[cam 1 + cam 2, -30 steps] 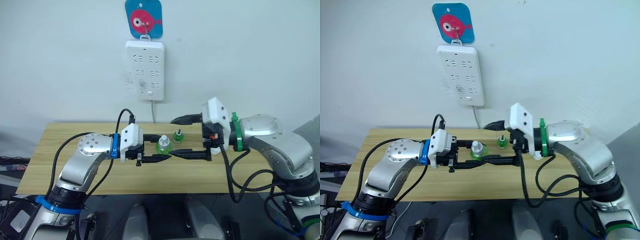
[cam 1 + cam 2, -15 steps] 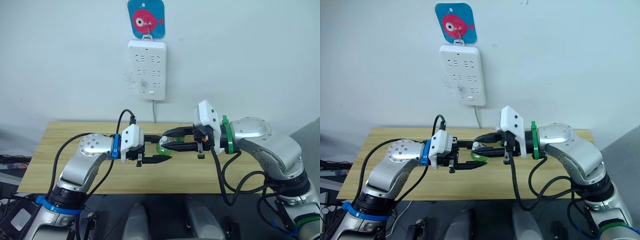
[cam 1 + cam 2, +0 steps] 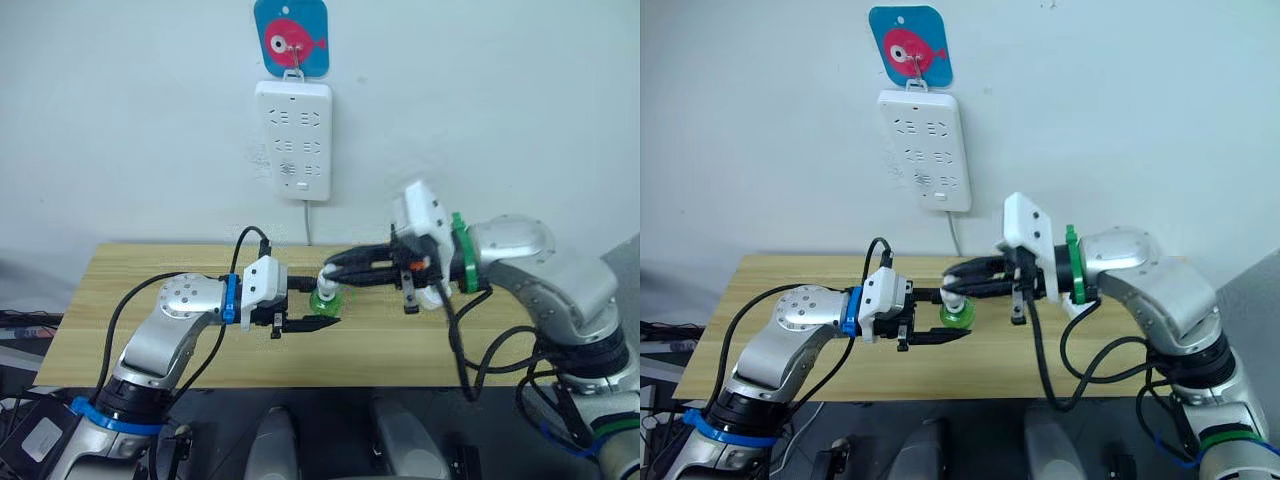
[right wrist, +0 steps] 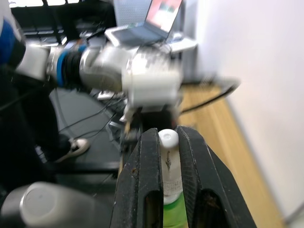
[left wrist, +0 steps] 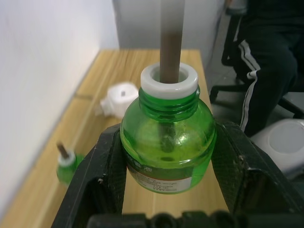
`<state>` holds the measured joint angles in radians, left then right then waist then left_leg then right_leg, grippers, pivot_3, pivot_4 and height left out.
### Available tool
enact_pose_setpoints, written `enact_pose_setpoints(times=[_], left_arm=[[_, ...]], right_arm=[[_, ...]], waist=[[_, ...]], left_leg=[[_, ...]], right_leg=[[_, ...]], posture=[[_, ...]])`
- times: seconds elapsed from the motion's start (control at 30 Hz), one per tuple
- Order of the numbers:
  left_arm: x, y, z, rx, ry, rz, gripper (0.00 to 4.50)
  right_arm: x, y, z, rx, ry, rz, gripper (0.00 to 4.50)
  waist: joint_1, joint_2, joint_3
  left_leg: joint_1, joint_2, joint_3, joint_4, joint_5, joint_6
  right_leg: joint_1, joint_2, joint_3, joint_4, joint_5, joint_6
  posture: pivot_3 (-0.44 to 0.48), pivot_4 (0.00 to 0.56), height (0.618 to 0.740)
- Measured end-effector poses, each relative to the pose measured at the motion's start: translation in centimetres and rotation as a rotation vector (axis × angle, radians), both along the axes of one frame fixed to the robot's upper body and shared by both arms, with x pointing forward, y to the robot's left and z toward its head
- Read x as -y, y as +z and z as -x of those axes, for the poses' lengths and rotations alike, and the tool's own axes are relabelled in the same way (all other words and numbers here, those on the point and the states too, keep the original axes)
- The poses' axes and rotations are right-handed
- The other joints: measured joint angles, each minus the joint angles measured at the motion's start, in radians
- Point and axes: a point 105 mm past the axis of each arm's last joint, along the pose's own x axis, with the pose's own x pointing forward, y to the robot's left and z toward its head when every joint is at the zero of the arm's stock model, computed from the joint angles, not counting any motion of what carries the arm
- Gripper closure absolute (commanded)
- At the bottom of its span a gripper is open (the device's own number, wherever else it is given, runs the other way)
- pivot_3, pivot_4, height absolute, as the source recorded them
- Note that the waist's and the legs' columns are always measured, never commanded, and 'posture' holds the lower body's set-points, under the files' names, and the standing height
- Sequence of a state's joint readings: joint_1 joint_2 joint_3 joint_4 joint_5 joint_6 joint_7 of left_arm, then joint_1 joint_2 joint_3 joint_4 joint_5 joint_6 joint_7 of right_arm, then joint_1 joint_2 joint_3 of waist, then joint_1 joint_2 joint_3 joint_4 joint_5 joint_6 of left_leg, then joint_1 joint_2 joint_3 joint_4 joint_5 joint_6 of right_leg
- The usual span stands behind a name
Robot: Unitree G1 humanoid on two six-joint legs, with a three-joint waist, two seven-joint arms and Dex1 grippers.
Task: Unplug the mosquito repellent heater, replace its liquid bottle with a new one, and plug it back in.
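left wrist view: my left fingers grasp green bottle; right fingers pinch its cap; heater unplugged mid-left on surface; swap, replug left.

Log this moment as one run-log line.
left end effector: shut on green bottle | right end effector: shut on wick cap | heater: unplugged, lying on table | spare bottle: on table

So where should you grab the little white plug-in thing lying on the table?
By the mosquito repellent heater's rounded white sides, coming down from above. It lies flat on the table, beyond the green bottle held in the left gripper, so its sides are probably easiest to reach.
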<state>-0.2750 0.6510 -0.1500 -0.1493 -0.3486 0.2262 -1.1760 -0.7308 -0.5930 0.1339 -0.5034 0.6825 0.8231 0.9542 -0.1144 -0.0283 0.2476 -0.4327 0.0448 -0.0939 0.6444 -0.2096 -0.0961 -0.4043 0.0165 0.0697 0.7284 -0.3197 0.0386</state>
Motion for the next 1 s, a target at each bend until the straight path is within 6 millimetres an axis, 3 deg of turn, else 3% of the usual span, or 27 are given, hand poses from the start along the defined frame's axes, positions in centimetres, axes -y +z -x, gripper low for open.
enact_pose_setpoints(times=[0.07,0.13,0.27,0.37,0.43,0.67,0.83,1.0], left_arm=[[-1.6,-1.8,-0.2,-0.047,0.065,-0.045,2.25],[-3.2,-3.2,-0.4,-0.060,0.132,-0.082,2.25],[-5.6,-4.8,-0.1,-0.083,0.236,-0.122,2.25],[-5.8,-5.0,0.6,-0.083,0.241,-0.129,2.25],[-5.8,-5.0,1.1,-0.085,0.236,-0.134,2.25],[-5.7,-4.2,1.9,-0.072,0.225,-0.144,2.25],[-5.6,-3.7,2.3,-0.072,0.213,-0.140,2.25],[-5.6,-3.4,2.0,-0.074,0.215,-0.146,2.25]], right_arm=[[0.7,0.5,-0.2,0.007,-0.033,-0.011,4.35],[1.5,-0.7,-0.8,0.016,-0.094,0.007,4.35],[2.7,-7.1,-3.0,-0.004,-0.271,0.060,4.35],[3.4,-12.2,-5.0,0.026,-0.409,0.068,4.35],[3.6,-14.5,-5.9,0.031,-0.468,0.059,4.35],[4.1,-19.7,-8.7,0.017,-0.613,0.045,4.35],[4.3,-21.2,-9.8,0.007,-0.652,0.043,4.35],[4.8,-22.5,-10.0,-0.055,-0.699,0.034,2.57]], waist=[[0.000,0.000,0.000],[0.001,0.000,0.000],[0.004,0.000,0.000],[0.005,0.000,0.000],[0.006,0.001,0.001],[0.018,0.001,0.001],[0.031,0.002,0.002],[0.032,0.002,0.002]], left_leg=[[0.000,0.000,0.000,0.000,0.000,0.000],[0.000,0.000,0.000,-0.001,0.000,0.000],[0.000,0.000,0.001,0.000,0.000,0.000],[0.000,0.000,0.002,0.000,0.000,0.000],[0.000,0.001,0.003,-0.001,0.000,0.000],[0.001,0.001,0.003,-0.002,0.000,0.000],[0.001,0.000,0.003,-0.002,0.000,0.000],[0.001,0.000,0.003,-0.002,0.000,0.000]], right_leg=[[0.000,0.000,0.000,0.000,0.000,0.000],[0.000,0.000,0.000,-0.001,0.000,0.000],[0.000,0.000,0.001,-0.001,0.000,0.000],[0.000,0.000,0.001,-0.001,0.000,0.000],[0.000,0.000,0.002,-0.001,0.000,0.000],[0.000,0.000,0.002,-0.001,0.000,0.000],[0.000,0.000,0.002,-0.001,0.000,0.000],[0.000,0.000,0.002,-0.001,0.000,0.000]], posture=[[-0.137,0.201,0.725],[-0.132,0.201,0.725],[-0.106,0.206,0.725],[-0.085,0.213,0.725],[-0.066,0.218,0.725],[-0.040,0.231,0.725],[-0.041,0.235,0.725],[-0.054,0.235,0.725]])
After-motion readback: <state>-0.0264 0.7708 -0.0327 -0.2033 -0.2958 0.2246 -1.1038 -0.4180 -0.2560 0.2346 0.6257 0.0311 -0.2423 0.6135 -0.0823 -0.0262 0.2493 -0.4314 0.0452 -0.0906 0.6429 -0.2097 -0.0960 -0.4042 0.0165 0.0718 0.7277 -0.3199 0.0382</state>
